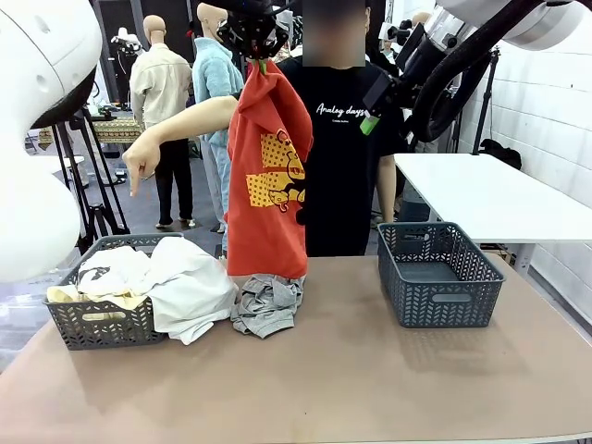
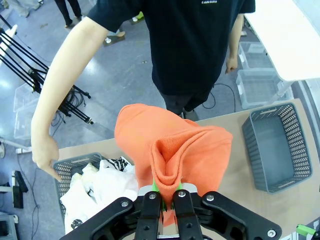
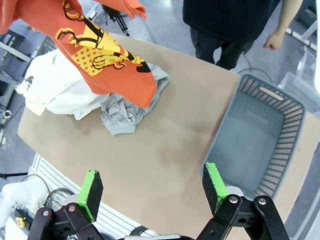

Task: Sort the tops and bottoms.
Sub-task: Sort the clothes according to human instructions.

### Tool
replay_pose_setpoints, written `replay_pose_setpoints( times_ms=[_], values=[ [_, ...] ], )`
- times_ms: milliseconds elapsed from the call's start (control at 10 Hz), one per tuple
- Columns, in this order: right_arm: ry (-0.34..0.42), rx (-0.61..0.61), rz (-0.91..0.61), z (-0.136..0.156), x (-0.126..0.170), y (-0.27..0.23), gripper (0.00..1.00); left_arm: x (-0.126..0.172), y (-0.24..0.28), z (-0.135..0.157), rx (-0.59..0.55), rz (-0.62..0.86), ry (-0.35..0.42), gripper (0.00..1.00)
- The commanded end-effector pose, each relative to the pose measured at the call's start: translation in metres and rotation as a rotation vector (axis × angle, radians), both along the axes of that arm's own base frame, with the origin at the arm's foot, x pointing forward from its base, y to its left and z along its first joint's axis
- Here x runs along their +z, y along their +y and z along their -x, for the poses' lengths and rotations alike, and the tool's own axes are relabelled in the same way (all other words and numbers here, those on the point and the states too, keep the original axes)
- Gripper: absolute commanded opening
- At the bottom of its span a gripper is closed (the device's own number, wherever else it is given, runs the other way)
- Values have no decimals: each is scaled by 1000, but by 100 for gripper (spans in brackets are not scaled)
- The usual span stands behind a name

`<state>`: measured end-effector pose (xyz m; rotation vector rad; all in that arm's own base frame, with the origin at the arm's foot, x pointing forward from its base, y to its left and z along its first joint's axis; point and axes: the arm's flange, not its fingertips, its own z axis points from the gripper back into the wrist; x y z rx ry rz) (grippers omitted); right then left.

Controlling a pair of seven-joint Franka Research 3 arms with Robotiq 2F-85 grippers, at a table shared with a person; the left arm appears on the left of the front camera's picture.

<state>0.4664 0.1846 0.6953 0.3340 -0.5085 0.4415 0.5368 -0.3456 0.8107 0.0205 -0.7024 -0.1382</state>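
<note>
Now the left gripper (image 1: 261, 61) is clamped shut on the orange-red garment (image 1: 268, 176), and in the left wrist view a fold of that cloth is pinched between its green pads (image 2: 155, 188). The garment hangs straight down from the jaws, its yellow print turned toward the robot's side. Its lower hem reaches the grey garment (image 1: 266, 305), which lies crumpled on the table (image 1: 370, 379) directly beneath the gripper. Whether hem and grey cloth touch cannot be told.

Below the left gripper and off to its left stands the left basket (image 1: 97, 326), holding a black-and-white patterned garment (image 1: 95, 273) and a pale yellow garment (image 1: 61, 294). A white garment (image 1: 190, 289) spills over the wall nearest the grey garment and onto the table, just beside it. The person's hand (image 1: 141, 159) is lower than the gripper, also to its left, with a finger pointing down above that basket.

The right gripper (image 3: 151, 172) is up above the table with its jaws wide apart and nothing between them. Beneath it is bare tabletop. The right basket (image 3: 265, 135) lies just beyond one of its fingers with its floor bare, and the hanging orange-red garment and the grey one are farther off beyond the other.
</note>
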Motion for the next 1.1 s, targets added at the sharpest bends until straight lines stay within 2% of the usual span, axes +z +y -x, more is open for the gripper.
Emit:
replay_pose_setpoints(
  times_ms=[0, 100, 200, 300, 400, 600, 800, 900, 1000],
  values=[
    [4, -13, 3, 4, -5, -1, 100, 41, 33, 37, 50, 7, -46, 0],
    [4, -13, 3, 4, -5, -1, 100, 54, 51, 55, 68, 10, -65, 0],
    [4, -13, 3, 4, -5, -1, 100, 66, 73, 70, 140, 1, -111, 0],
    [4, -13, 3, 4, -5, -1, 100, 73, 99, 75, 230, 0, -121, 0],
    [4, -13, 3, 4, -5, -1, 100, 73, 129, 73, 342, -26, -96, 0],
    [4, -13, 3, 4, -5, -1, 100, 70, 162, 92, 319, -21, -8, 0],
    [4, -13, 3, 4, -5, -1, 100, 71, 202, 110, 462, -18, -28, 0],
    [4, -13, 3, 4, -5, -1, 100, 104, 168, 70, 369, -28, -15, 0],
    [4, -13, 3, 4, -5, -1, 100, 104, 168, 70, 369, -28, -15, 0]
  ],
)
